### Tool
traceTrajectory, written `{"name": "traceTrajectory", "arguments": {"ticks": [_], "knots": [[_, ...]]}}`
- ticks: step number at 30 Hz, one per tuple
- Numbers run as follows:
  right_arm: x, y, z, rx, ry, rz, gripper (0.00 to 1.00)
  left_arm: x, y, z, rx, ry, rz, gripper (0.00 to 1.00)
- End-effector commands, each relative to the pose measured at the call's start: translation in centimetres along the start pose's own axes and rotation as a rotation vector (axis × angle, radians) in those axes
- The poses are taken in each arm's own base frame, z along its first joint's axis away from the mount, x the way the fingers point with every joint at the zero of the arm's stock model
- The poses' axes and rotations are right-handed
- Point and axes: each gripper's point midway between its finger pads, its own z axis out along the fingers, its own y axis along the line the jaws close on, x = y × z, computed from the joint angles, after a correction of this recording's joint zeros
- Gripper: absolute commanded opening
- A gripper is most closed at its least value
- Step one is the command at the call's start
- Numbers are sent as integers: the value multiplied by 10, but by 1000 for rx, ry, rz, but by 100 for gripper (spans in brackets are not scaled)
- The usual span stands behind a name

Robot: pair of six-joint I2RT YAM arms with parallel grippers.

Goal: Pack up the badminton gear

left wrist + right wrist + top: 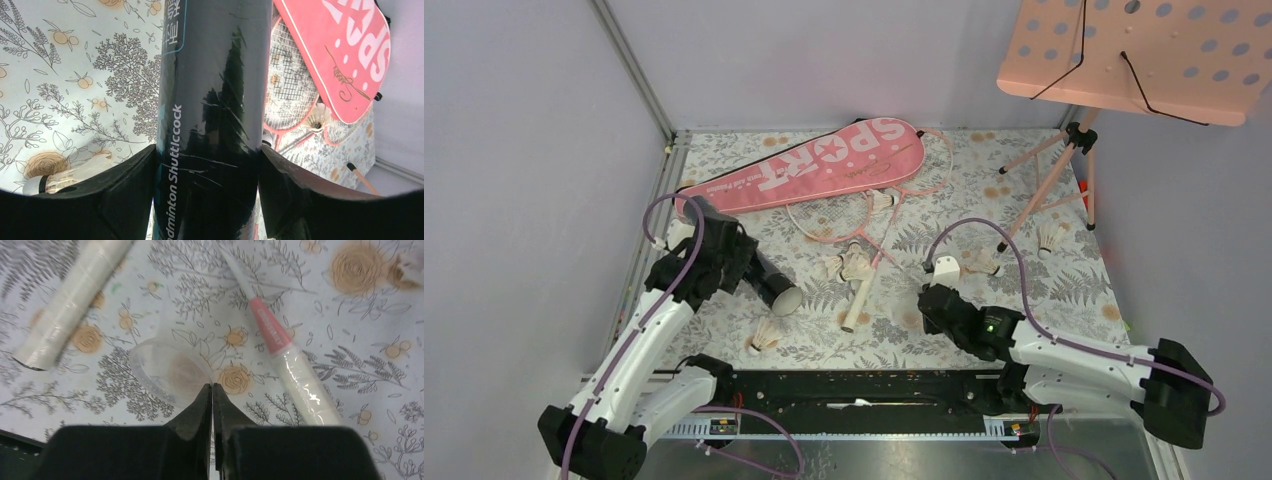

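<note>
**A:** Clamping the black tube [215, 75] across its barrel with the left pincer [206, 155], over the left side of the table [1064, 300]. Over at the right pincer [212, 389]: pressed together, tips at the rim of a clear cap [165, 375]. Cannot tell whether nipping it.

**B:** And the lie of the tube?

**A:** Slanting from the left pincer toward table centre, open mouth leading, aimed at the right arm. Nearest shuttlecock [769, 337] just below that mouth, closer to the left arm.

**B:** Counting up?

**A:** One tube, one cap, one pink SPORT bag [824, 165] at the far side. Two pink-framed rackets [859, 298], heads tucked partly under it. Roughly six shuttlecocks, loose. Probably loading next.
</note>
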Motion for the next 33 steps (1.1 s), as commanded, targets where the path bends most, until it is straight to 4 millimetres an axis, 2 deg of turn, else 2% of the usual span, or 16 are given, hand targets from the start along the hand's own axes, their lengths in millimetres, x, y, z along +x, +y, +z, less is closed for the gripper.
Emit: {"name": "traceTrajectory", "arguments": {"ticks": [1,5,7,8,11,13,15,17,20,23,26,31,33], "knots": [[9,2,9,29,57,46,8,-3,-20,-12,111,7,1,20],[10,7,19,61,93,9,24,6,-24,-17,135,64,-1,20],[6,9,20,54,92,-24,55,10,-26,-20,147,91,-8,21],[1,10,20,55,79,-30,64,12,-28,-22,155,103,-7,21],[-18,18,14,7,24,-72,83,17,-28,-25,158,136,-1,21],[-39,40,5,-129,-40,-143,98,22,-29,-27,161,166,-9,21],[-64,75,-10,-330,-173,-238,100,31,-33,-33,177,228,-19,22],[-87,107,-28,-507,-374,-437,100,42,-45,-47,220,314,-5,22],[-117,143,-56,-677,-671,-677,100,54,-58,-70,261,434,47,20],[-121,178,-84,-860,-824,-903,100,54,-58,-79,229,460,75,15],[-118,205,-102,-1004,-865,-1038,100,55,-53,-81,188,476,81,14],[-127,240,-124,-1052,-1002,-1162,100,69,-48,-80,145,557,96,13],[-135,251,-131,-1046,-1062,-1159,100,74,-47,-80,133,590,111,12]]}}
